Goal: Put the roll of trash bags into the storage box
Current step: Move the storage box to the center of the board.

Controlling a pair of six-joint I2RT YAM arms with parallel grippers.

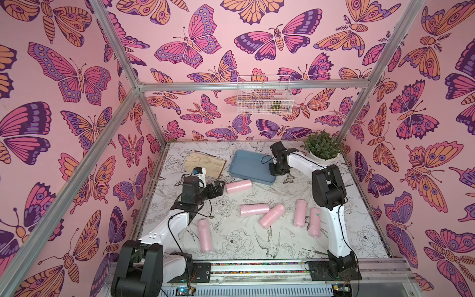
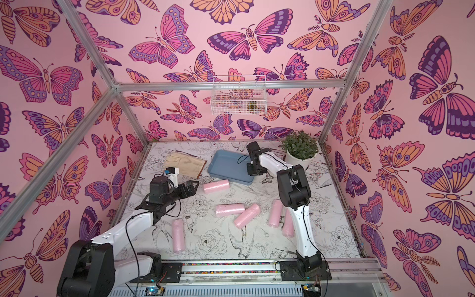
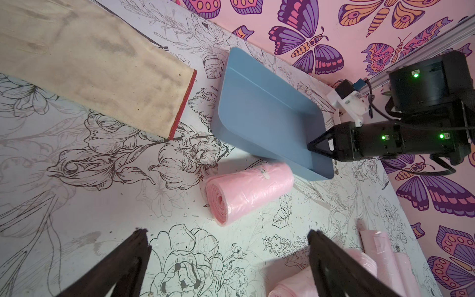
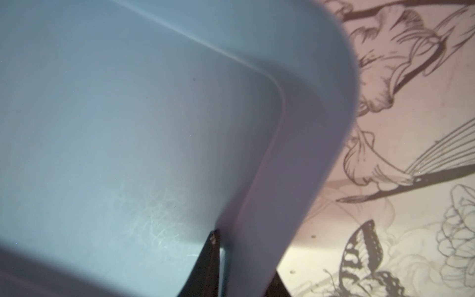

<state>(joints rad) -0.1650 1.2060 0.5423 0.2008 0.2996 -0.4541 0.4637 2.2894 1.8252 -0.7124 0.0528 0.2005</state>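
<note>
Right gripper jaws clenched on storage box rim; left gripper jaws released, near roll of trash bags on bench

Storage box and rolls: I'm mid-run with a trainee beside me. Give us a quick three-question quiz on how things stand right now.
1. True or false: the storage box already has a roll inside.
2. The right gripper is shut on: A the box, B a roll, C the plant pot?
3. Fill in: ___ pink rolls lie on the table.
Key: 1 false; 2 A; 3 six.
</note>
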